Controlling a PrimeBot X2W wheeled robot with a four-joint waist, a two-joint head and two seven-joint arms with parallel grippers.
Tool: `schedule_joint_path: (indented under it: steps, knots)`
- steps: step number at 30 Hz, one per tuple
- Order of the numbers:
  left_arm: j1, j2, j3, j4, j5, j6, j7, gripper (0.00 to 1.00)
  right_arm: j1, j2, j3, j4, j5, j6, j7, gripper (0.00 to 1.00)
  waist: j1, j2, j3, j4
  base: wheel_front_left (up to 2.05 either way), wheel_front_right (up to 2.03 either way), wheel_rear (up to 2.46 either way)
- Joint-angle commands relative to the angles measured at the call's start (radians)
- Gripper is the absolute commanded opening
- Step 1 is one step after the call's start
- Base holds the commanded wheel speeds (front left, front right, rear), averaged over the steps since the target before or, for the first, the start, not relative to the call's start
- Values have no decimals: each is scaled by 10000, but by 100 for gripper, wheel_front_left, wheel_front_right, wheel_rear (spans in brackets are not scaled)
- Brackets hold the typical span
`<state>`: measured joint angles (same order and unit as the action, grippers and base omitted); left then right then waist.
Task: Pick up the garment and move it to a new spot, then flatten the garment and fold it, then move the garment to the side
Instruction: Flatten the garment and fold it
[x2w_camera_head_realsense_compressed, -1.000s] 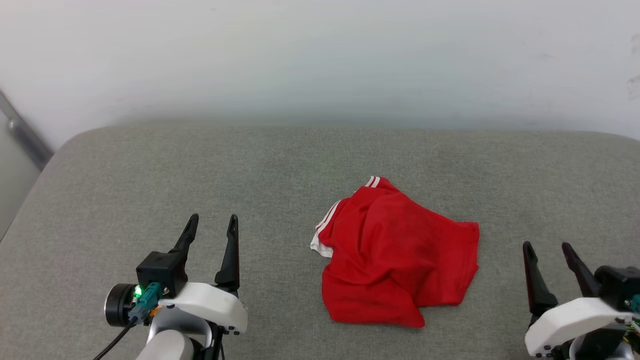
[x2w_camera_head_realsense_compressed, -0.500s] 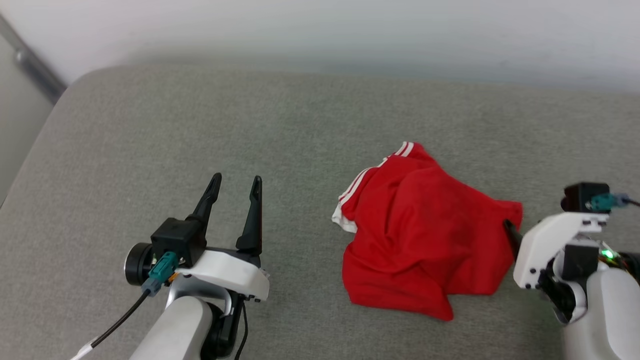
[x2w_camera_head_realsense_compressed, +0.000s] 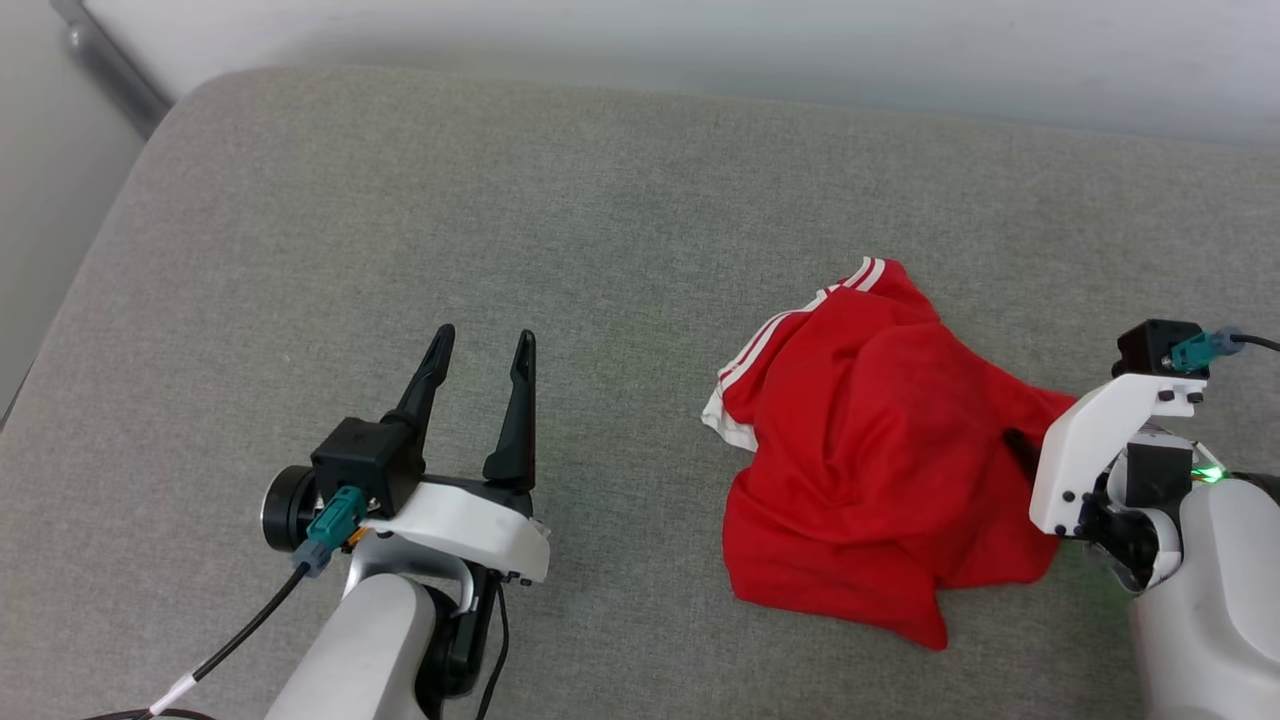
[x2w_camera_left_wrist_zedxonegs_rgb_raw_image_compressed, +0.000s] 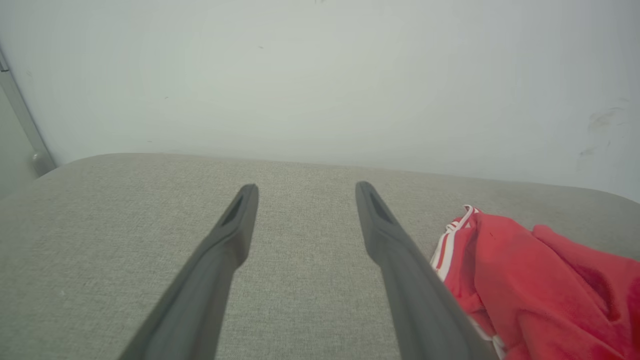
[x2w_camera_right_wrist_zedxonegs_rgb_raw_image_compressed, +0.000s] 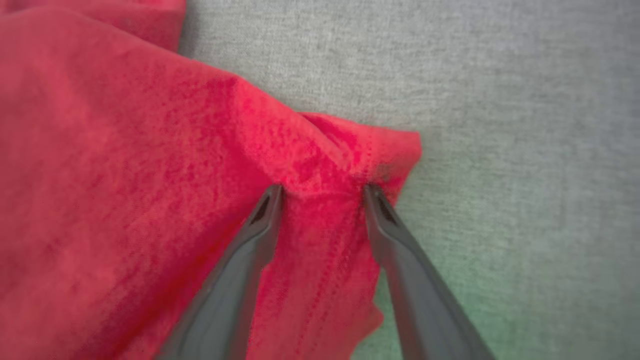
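While the garment (x2w_camera_head_realsense_compressed: 880, 470) lies crumpled on the grey cushion (x2w_camera_head_realsense_compressed: 600, 200), the right gripper (x2w_camera_right_wrist_zedxonegs_rgb_raw_image_compressed: 323, 192) stands spread, tips pressed into its right corner, fabric between them unclamped. The left gripper (x2w_camera_head_realsense_compressed: 484, 335), wide apart and empty, sits well left of the garment.

The garment (x2w_camera_head_realsense_compressed: 880, 470), a bright red shirt with white stripe trim and a white sleeve edge on its far-left side, lies crumpled in a heap right of centre on the grey cushion (x2w_camera_head_realsense_compressed: 500, 200).
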<state>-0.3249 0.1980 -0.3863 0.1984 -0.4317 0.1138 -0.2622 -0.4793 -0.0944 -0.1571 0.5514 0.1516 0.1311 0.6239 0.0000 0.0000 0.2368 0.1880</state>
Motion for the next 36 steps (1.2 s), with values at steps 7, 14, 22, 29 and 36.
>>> schedule_joint_path:
  steps: [7,14,22,29,36]
  knots:
    - [409,-35,301,226,266,-141,-31,100,322,-423,422,-527,370,-7,-782,0,0,0,-642,-329,0,0,0]
    - [1119,122,441,364,343,-26,-32,100,1743,-460,-81,-3149,-45,-7,-1676,0,0,0,-1559,-808,0,0,0]
    - [1965,363,407,198,243,187,209,100,5679,366,-1101,-5869,-212,-5,-832,0,0,0,-2391,-1137,0,0,0]
    - [2392,481,395,-77,157,358,437,100,7686,438,-655,-4555,1202,-7,-1056,37,0,0,-2600,-1245,0,0,0]
    - [2610,554,328,-307,134,444,595,100,6938,441,-907,-3898,1758,-5,-4077,100,0,0,-2719,-1299,0,0,0]
